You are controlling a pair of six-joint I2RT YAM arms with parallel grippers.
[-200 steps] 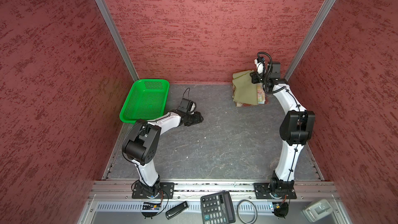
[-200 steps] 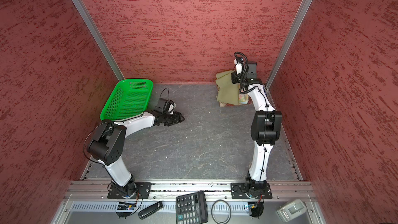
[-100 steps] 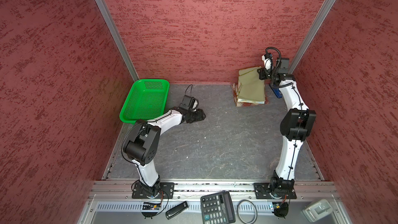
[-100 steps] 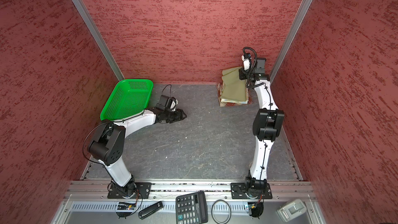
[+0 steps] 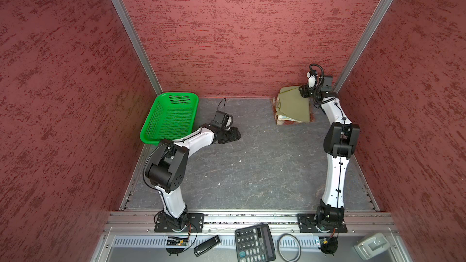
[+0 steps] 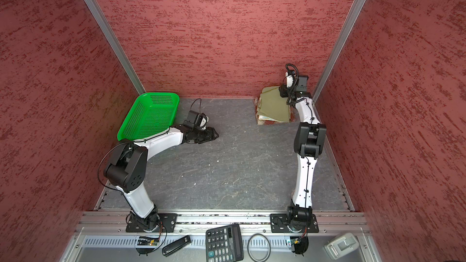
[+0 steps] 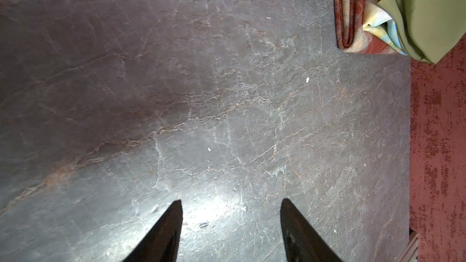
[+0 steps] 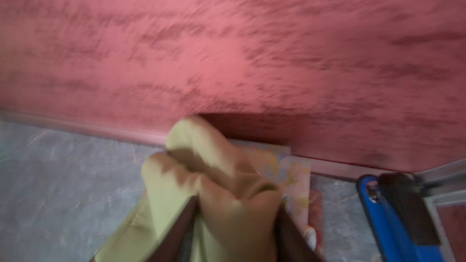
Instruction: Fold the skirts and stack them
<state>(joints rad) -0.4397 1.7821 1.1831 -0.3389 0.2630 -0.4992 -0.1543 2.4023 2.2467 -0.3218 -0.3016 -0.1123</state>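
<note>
grey floor point(image 5: 252, 172), red walls point(image 5: 227, 34). skirts point(image 6: 273, 112) stacked in the far right corner, olive skirt point(image 5: 293, 107) on top of floral skirt point(image 7: 378, 21) and plaid skirt point(image 7: 345, 8). right gripper point(image 8: 235, 202) spread around bunched olive cloth, left gripper point(image 7: 231, 201) open, empty.

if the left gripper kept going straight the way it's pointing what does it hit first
Nothing nearby: ahead of the left gripper lies only bare table. The skirt stack sits off to one side. Farther on, perhaps the right arm; depth unclear.
</note>
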